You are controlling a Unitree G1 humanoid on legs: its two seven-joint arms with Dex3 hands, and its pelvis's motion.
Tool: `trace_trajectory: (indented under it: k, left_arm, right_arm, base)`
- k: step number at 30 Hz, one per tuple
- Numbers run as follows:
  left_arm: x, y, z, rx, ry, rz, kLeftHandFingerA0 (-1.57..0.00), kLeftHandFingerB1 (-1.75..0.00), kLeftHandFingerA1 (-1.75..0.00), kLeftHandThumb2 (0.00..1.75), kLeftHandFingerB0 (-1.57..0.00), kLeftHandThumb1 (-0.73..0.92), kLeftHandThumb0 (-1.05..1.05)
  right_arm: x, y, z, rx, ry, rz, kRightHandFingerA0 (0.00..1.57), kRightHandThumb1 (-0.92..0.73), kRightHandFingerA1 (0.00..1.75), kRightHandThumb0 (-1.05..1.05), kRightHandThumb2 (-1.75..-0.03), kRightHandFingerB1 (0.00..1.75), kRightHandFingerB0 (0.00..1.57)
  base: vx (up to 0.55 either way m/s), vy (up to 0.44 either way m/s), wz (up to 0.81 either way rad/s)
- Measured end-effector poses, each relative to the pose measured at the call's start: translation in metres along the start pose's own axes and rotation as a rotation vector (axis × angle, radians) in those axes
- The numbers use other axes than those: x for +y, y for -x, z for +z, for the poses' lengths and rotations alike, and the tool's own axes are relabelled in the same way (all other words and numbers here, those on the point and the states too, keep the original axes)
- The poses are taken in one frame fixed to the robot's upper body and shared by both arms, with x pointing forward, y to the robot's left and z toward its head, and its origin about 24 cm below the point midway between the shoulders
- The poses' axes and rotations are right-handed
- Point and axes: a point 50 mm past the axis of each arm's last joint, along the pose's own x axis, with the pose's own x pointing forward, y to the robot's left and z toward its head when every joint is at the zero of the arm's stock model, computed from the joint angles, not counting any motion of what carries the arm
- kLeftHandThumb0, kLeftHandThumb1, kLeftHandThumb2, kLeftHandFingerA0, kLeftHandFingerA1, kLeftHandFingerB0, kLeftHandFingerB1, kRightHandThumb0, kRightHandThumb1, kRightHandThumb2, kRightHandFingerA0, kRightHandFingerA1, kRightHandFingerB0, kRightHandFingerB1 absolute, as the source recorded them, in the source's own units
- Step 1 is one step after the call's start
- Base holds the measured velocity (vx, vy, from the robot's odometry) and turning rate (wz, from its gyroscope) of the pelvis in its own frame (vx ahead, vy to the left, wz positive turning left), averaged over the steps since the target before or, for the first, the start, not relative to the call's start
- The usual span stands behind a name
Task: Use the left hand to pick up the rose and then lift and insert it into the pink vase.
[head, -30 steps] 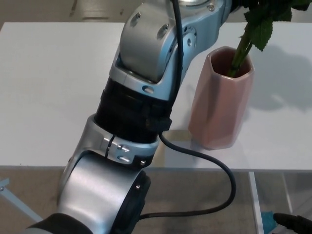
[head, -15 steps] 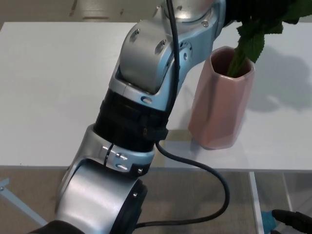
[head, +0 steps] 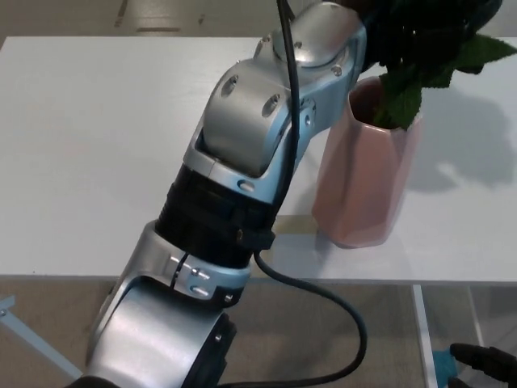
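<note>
standing in pink vase on white table: rose; left hand grip unclear.

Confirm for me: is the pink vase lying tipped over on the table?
No. The pink vase stands upright near the white table's front edge, with the rose's green leaves at its open mouth.
</note>
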Motion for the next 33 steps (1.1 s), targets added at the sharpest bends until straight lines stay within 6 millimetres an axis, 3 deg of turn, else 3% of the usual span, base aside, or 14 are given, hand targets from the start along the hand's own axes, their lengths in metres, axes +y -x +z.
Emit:
trace_trajectory:
  k: [1, 6, 20, 33]
  left_arm:
    - [0.001, 0.0, -0.001, 0.009, -0.017, -0.007, 0.0, 0.0, 0.0, 0.64, 0.0, 0.46, -0.94]
    - [0.013, 0.001, -0.009, 0.061, -0.09, -0.049, 0.0, 0.0, 0.0, 0.6, 0.0, 0.45, -0.88]
    - [0.038, 0.004, -0.015, 0.151, -0.149, -0.18, 0.0, 0.0, 0.0, 0.59, 0.0, 0.46, -0.86]
    - [0.062, 0.015, -0.008, 0.173, -0.176, -0.242, 0.0, 0.0, 0.0, 0.59, 0.0, 0.46, -0.86]
  right_arm:
    - [0.0, 0.0, 0.001, -0.002, 0.0, 0.0, 0.6, -0.62, 0.51, -0.2, -0.58, 0.47, 0.55]
    - [0.0, -0.001, 0.002, -0.004, 0.0, 0.001, 0.6, -0.62, 0.51, -0.2, -0.58, 0.47, 0.54]
    - [0.0, -0.002, 0.004, -0.008, -0.001, 0.003, 0.6, -0.62, 0.51, -0.2, -0.58, 0.47, 0.54]
    - [0.0, -0.001, 0.001, 0.006, -0.001, 0.007, 0.6, -0.62, 0.51, -0.2, -0.58, 0.47, 0.54]
  base:
    - [0.0, 0.0, 0.0]
    - [0.0, 0.0, 0.0]
    - [0.0, 0.0, 0.0]
    - [0.0, 0.0, 0.0]
